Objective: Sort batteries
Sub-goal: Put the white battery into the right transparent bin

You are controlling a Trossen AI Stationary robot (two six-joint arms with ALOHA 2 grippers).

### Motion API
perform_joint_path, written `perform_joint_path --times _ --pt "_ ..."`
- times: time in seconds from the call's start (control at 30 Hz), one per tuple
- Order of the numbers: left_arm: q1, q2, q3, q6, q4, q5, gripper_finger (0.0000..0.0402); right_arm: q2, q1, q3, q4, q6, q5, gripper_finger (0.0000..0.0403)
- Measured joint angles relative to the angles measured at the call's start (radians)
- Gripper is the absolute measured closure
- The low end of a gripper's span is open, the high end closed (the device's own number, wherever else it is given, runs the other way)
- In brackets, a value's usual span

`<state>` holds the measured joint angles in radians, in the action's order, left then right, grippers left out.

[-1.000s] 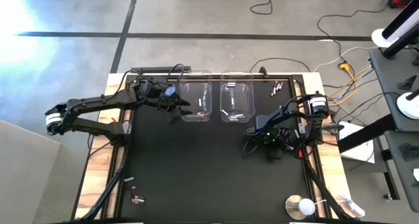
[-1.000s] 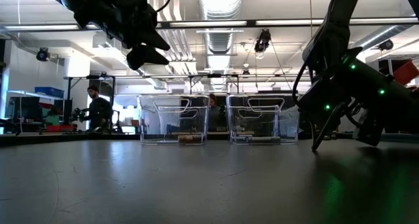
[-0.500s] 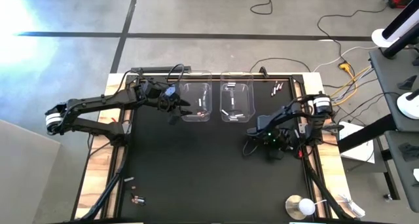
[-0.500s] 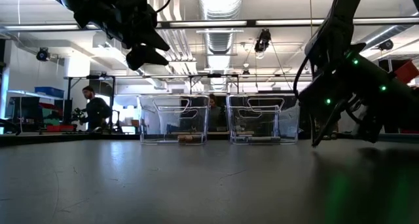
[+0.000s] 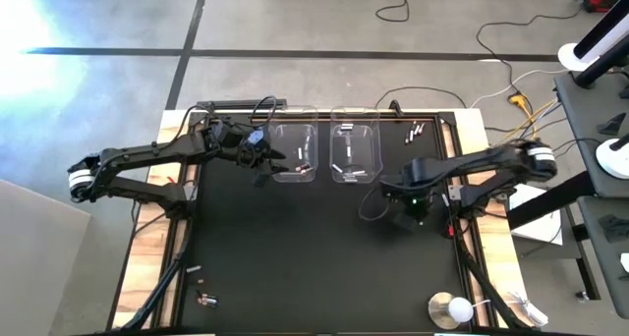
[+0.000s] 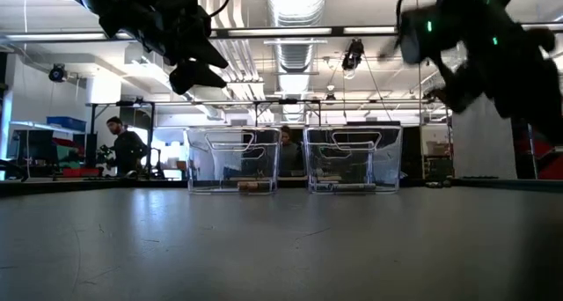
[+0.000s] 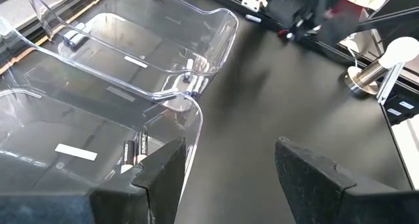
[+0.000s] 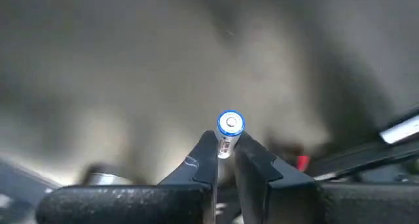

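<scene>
Right gripper (image 8: pixel 226 160) is up off the table (image 5: pixel 295 257), jaws pinching one silver battery (image 8: pixel 229 133) at mid-body, blue-ringed end poking out. Light, rigid, smooth, likely to roll or twist; mid-body grip looks right. Left gripper (image 7: pixel 226 168) waits, jaws spread, over the bins (image 5: pixel 295 151).

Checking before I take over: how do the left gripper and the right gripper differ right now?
The left gripper is open and empty; the right gripper is shut on a silver-white battery with a blue-ringed end. The left gripper hangs beside the left clear bin, which holds dark batteries; the right gripper is over bare black table, just short of the right clear bin. Both are raised off the table.
</scene>
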<state>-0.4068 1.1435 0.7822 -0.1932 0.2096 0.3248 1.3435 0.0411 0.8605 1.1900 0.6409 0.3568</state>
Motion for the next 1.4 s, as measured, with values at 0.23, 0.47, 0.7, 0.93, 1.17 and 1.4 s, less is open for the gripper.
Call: perform_joint_path --times 0.23,0.47,0.7,0.93,1.17,1.4 --pt "0.000 0.000 0.000 0.018 -0.058 0.000 0.0189 -0.076 -0.007 0.269 -0.085 0.124 -0.136 0.0379" --pt "-0.001 0.000 0.001 0.019 -0.112 0.000 0.0189 0.077 0.050 0.594 -0.139 -0.028 -0.311 0.0379" --pt "-0.001 -0.007 0.014 0.018 -0.077 0.000 0.0189 0.332 0.197 0.900 -0.058 -0.352 -0.291 0.0379" --pt "0.000 -0.049 0.103 0.049 0.123 0.000 0.0189 0.552 0.344 1.044 0.040 -0.612 -0.274 0.0379" --pt "-0.001 -0.112 0.166 0.087 0.322 -0.003 0.0189 0.728 0.445 1.079 0.087 -0.705 -0.272 0.0379" --pt "0.000 -0.203 0.139 0.069 0.395 -0.058 0.0189 0.824 0.481 1.046 0.093 -0.774 -0.271 0.0379"
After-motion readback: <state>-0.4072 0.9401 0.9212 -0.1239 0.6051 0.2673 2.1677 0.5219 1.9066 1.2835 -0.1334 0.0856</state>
